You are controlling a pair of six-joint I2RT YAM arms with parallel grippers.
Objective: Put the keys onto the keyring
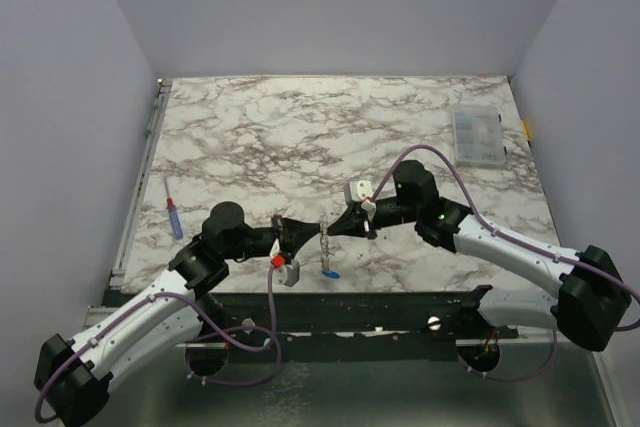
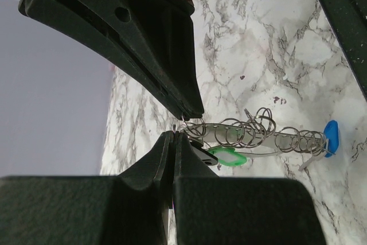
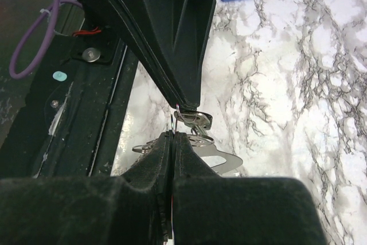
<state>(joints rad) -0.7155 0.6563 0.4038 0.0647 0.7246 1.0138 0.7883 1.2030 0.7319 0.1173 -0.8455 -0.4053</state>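
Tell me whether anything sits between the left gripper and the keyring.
Nothing visible does. The left gripper is shut right on one end of the keyring. The green key sits just beside the gripper's tip and the blue key at the keyring's far end; neither lies in between.

The top camera looks down from above and behind the arms onto the whole table (image 1: 300,117). The wrist cameras sit tight behind the left gripper (image 2: 180,124) and the right gripper (image 3: 176,120), facing each other. Both see the keyring (image 2: 246,132) close up.
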